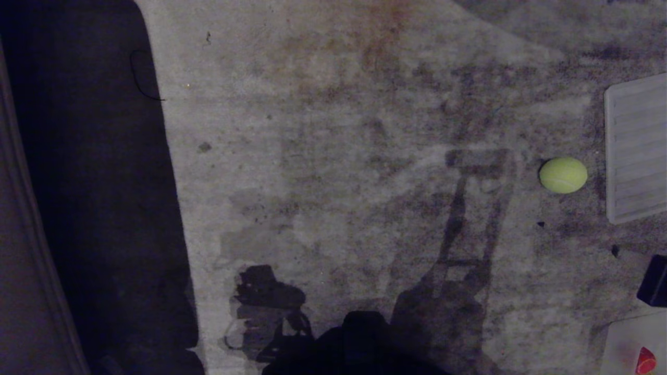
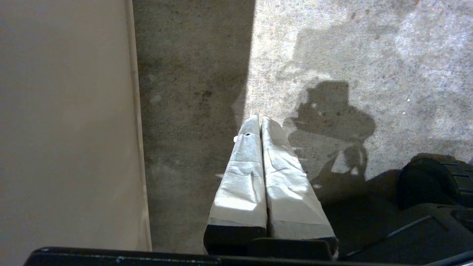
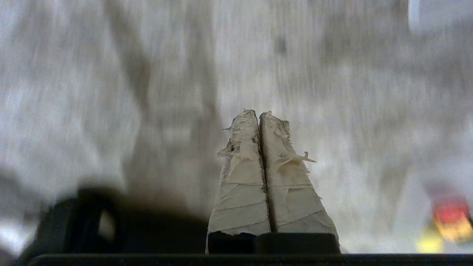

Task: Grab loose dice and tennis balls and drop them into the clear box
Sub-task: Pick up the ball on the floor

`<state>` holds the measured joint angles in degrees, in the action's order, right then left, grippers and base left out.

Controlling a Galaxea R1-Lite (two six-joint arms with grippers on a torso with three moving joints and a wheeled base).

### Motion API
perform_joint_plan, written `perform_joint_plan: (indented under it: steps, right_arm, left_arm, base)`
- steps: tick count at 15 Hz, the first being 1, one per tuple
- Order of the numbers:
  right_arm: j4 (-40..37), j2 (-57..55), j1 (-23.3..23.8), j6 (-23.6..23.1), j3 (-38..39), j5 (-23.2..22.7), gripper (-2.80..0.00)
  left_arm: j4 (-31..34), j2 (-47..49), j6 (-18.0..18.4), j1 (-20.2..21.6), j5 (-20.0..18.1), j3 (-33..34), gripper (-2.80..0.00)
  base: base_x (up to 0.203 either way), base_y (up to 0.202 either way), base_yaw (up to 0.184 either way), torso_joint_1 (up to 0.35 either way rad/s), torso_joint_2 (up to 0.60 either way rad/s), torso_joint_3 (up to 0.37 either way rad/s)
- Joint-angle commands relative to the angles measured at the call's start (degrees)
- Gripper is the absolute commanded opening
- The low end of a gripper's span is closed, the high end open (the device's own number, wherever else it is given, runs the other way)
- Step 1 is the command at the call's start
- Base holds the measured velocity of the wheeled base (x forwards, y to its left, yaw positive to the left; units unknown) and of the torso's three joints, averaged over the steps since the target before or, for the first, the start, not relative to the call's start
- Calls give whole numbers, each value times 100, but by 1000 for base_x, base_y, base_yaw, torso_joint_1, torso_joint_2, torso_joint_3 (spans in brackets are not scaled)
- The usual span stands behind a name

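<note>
Fuzzy round tennis ball lies on stained concrete beside ribbed lid.

Stained concrete floor — hard sunlight, shadows.

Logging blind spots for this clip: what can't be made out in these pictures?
- Clear box: cut off by the head view's lower right corner; only a red die peeks in.
- Ribbed lid panel: cropped by the right edge.
- Right wrist view: motion-blurred; red and yellow smears unidentifiable.
- Left of the head view: deep shadow.
- Neither arm shows in the head view.
</note>
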<state>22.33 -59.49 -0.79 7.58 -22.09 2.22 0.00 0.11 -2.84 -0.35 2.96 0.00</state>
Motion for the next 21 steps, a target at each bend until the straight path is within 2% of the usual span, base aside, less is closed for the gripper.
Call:
perform_joint_plan:
  steps: [1,3,4,8,11,15,21]
  right_arm:
    - [714,-1318,-41,63,-163,92,-280]
    - [1011,-1722,-50,311,-331,91,-280]
    - [1051,-1888,-16,368,-494,69,0]
    - [1299,-2236,162,472,-1032,-3,0]
    - [1414,-2209,300,332,-1087,-356,0]
    - [1858,-2619,483,306,-1364,-368,0]
    - [1983,-3152,599,453,-1784,-380,0]
  left_arm:
    - [0,-2,-6,0,2,9,-280]
    - [0,-2,-6,0,3,9,-280]
    - [0,-2,-6,0,2,9,-280]
    - [0,-2,-6,0,2,9,-280]
    - [0,-2,-6,0,2,9,-280]
    - [0,-2,-6,0,2,9,-280]
    - [0,-2,-6,0,9,9,-280]
  base:
    - [0,0,0,0,0,0]
    - [0,0,0,0,0,0]
    - [0,0,0,0,0,0]
    - [0,0,0,0,0,0]
    - [0,0,0,0,0,0]
    - [0,0,0,0,0,0]
    - [0,0,0,0,0,0]
